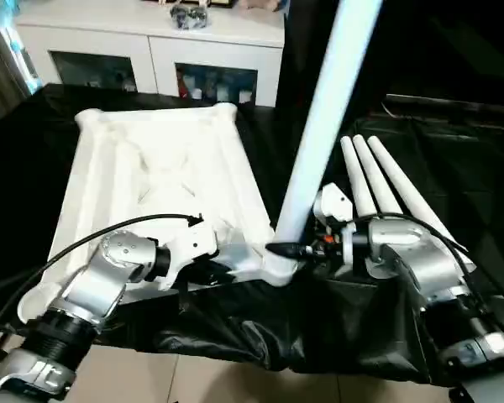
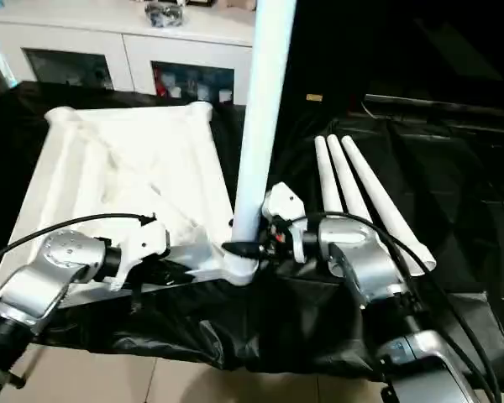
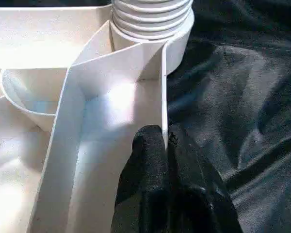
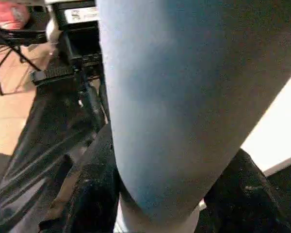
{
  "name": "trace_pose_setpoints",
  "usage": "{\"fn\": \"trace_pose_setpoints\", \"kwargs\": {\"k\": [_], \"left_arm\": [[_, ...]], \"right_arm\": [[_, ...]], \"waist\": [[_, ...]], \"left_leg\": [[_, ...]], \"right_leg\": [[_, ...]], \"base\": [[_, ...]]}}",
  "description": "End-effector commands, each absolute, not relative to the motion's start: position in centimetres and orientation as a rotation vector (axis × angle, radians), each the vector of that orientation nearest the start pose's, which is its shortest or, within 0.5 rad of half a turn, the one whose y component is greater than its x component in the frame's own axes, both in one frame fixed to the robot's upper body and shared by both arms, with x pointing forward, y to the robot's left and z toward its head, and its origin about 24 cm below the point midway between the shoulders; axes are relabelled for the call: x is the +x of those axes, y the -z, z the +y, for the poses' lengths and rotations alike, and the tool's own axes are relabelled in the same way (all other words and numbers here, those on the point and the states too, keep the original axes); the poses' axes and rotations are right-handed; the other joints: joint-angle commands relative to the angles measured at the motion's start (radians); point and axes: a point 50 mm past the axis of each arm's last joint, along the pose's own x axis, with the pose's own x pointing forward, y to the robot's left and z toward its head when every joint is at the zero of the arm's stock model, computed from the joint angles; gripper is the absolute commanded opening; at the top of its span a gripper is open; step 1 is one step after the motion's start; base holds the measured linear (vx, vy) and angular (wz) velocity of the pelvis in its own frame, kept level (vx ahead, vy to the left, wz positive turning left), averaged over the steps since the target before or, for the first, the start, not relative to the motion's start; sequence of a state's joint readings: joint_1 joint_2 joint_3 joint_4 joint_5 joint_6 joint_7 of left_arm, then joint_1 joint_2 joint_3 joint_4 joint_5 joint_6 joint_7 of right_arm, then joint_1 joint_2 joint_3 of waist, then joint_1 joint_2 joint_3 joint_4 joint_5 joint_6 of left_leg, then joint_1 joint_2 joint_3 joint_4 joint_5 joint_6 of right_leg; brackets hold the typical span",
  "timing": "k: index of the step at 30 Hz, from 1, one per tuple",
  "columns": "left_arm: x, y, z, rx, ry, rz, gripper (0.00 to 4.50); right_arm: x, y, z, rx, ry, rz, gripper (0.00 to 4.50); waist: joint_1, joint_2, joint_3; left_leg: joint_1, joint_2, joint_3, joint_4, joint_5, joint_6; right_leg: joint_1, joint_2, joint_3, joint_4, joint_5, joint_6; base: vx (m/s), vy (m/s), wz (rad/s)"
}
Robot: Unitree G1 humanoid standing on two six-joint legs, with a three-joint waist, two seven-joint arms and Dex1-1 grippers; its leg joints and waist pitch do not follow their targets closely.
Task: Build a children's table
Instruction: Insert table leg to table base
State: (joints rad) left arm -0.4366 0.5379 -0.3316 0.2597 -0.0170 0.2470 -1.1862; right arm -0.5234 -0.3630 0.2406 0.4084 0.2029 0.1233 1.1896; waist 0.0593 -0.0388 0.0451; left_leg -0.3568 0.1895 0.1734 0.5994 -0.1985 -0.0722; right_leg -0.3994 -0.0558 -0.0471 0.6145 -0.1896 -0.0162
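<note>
Seemingly seated in the tabletop's point(image 1: 164, 159) near corner, the upright leg point(image 1: 319, 126) stands pinched between right pincer point(image 4: 160, 194) fingers.

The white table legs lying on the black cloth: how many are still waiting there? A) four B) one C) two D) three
D: three loose legs lie side by side on the black cloth, while a fourth leg already stands upright in the tabletop's near corner socket, with the right gripper around it.
</note>
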Motion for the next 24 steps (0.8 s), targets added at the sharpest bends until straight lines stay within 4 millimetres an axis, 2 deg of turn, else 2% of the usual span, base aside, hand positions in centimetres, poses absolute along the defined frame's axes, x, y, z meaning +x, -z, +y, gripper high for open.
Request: {"fn": "trace_pose_setpoints", "kwargs": {"k": [1,6,7,8,10,11,12,14,15,16,17,19,20,21,22,24], "left_arm": [[29.9,-8.8,14.6,0.536,1.321,0.379,0.00],[30.2,-9.3,14.7,0.523,1.287,0.365,0.00],[30.4,-9.4,14.6,0.500,1.255,0.359,0.00],[30.4,-9.4,14.6,0.498,1.251,0.358,0.00],[30.7,-9.6,14.4,0.479,1.181,0.349,0.00],[30.8,-9.7,14.3,0.476,1.150,0.348,0.00],[31.1,-9.8,14.1,0.472,1.090,0.343,0.00],[31.3,-10.0,13.9,0.461,1.017,0.341,0.00],[31.5,-10.1,13.6,0.447,0.961,0.341,0.00],[31.5,-10.2,13.4,0.438,0.927,0.339,0.00],[31.5,-10.2,13.0,0.425,0.882,0.337,0.00],[31.4,-10.3,12.0,0.405,0.815,0.337,0.00],[31.3,-10.3,11.4,0.390,0.779,0.331,0.00],[31.2,-10.2,10.6,0.380,0.762,0.330,0.00],[31.1,-10.0,9.5,0.358,0.733,0.329,0.00],[30.9,-9.9,8.8,0.344,0.736,0.334,0.00]], "right_arm": [[28.9,-4.2,-11.6,-0.179,-1.471,0.395,1.87],[29.5,-3.7,-11.5,-0.177,-1.414,0.395,1.87],[30.2,-3.5,-11.4,-0.192,-1.326,0.382,1.87],[30.3,-3.4,-11.3,-0.195,-1.315,0.380,1.87],[31.4,-3.1,-11.1,-0.201,-1.173,0.363,1.87],[31.8,-3.1,-11.0,-0.195,-1.123,0.360,1.87],[32.5,-2.9,-10.7,-0.187,-1.040,0.354,1.87],[33.0,-2.8,-10.3,-0.180,-0.966,0.353,1.87],[33.3,-2.7,-9.9,-0.178,-0.920,0.351,1.87],[33.5,-2.6,-9.7,-0.177,-0.891,0.349,1.87],[33.8,-2.5,-9.4,-0.166,-0.852,0.358,1.87],[34.3,-2.3,-8.6,-0.141,-0.773,0.382,1.86],[34.5,-2.0,-8.3,-0.128,-0.732,0.402,1.86],[34.6,-1.9,-7.8,-0.117,-0.707,0.418,1.86],[34.7,-1.7,-7.1,-0.098,-0.675,0.439,1.86],[34.8,-1.8,-6.7,-0.083,-0.666,0.447,1.86]], "waist": [[-0.007,0.011,-0.040],[-0.007,0.011,-0.041],[-0.008,0.009,-0.039],[-0.010,0.010,-0.038],[-0.016,0.008,-0.035],[-0.020,0.001,-0.038],[-0.029,0.005,-0.035],[-0.035,0.002,-0.036],[-0.039,0.005,-0.036],[-0.040,-0.004,-0.038],[-0.035,-0.002,-0.040],[-0.040,-0.003,-0.039],[-0.043,-0.003,-0.042],[-0.042,-0.004,-0.042],[-0.042,0.000,-0.043],[-0.042,-0.002,-0.045]], "left_leg": [[0.010,0.043,-0.011,-0.083,-0.240,0.021],[0.009,0.043,-0.012,-0.084,-0.240,0.015],[0.009,0.043,-0.013,-0.086,-0.253,0.011],[0.009,0.045,-0.012,-0.086,-0.261,0.004],[0.010,0.041,-0.017,-0.088,-0.295,-0.014],[0.008,0.042,-0.018,-0.088,-0.294,-0.020],[0.006,0.042,-0.022,-0.090,-0.299,-0.028],[0.002,0.042,-0.026,-0.092,-0.306,-0.035],[0.006,0.042,-0.024,-0.089,-0.314,-0.035],[0.006,0.043,-0.022,-0.087,-0.306,-0.033],[0.005,0.040,-0.020,-0.085,-0.274,-0.022],[0.001,0.040,-0.017,-0.084,-0.243,-0.012],[0.003,0.041,-0.014,-0.081,-0.227,-0.008],[0.003,0.040,-0.014,-0.080,-0.218,-0.004],[0.002,0.039,-0.012,-0.078,-0.201,0.004],[0.000,0.038,-0.011,-0.077,-0.176,0.014]], "right_leg": [[0.039,-0.076,0.048,-0.078,-0.255,-0.206],[0.039,-0.078,0.048,-0.077,-0.250,-0.216],[0.040,-0.078,0.048,-0.080,-0.275,-0.212],[0.037,-0.081,0.049,-0.079,-0.290,-0.214],[0.036,-0.082,0.047,-0.087,-0.374,-0.190],[0.038,-0.082,0.046,-0.085,-0.381,-0.186],[0.036,-0.083,0.045,-0.085,-0.395,-0.186],[0.040,-0.083,0.042,-0.086,-0.417,-0.175],[0.034,-0.085,0.044,-0.090,-0.433,-0.170],[0.035,-0.086,0.046,-0.090,-0.421,-0.175],[0.036,-0.083,0.048,-0.087,-0.374,-0.182],[0.037,-0.080,0.047,-0.081,-0.311,-0.205],[0.038,-0.081,0.048,-0.078,-0.283,-0.215],[0.038,-0.080,0.047,-0.079,-0.272,-0.217],[0.038,-0.080,0.047,-0.076,-0.236,-0.225],[0.042,-0.076,0.045,-0.073,-0.182,-0.234]], "base": [[0.000,0.000,0.00],[0.000,0.000,0.00],[0.000,0.000,0.00],[0.000,0.000,0.00],[0.000,0.000,0.00],[0.000,0.000,0.00],[0.000,0.000,0.00],[0.000,0.000,0.00],[0.000,0.000,0.00],[0.000,0.000,0.00],[0.000,0.000,0.00],[0.000,0.000,0.00],[0.000,0.000,0.00],[0.000,0.000,0.00],[0.000,0.000,0.00],[0.000,0.000,0.00]]}}
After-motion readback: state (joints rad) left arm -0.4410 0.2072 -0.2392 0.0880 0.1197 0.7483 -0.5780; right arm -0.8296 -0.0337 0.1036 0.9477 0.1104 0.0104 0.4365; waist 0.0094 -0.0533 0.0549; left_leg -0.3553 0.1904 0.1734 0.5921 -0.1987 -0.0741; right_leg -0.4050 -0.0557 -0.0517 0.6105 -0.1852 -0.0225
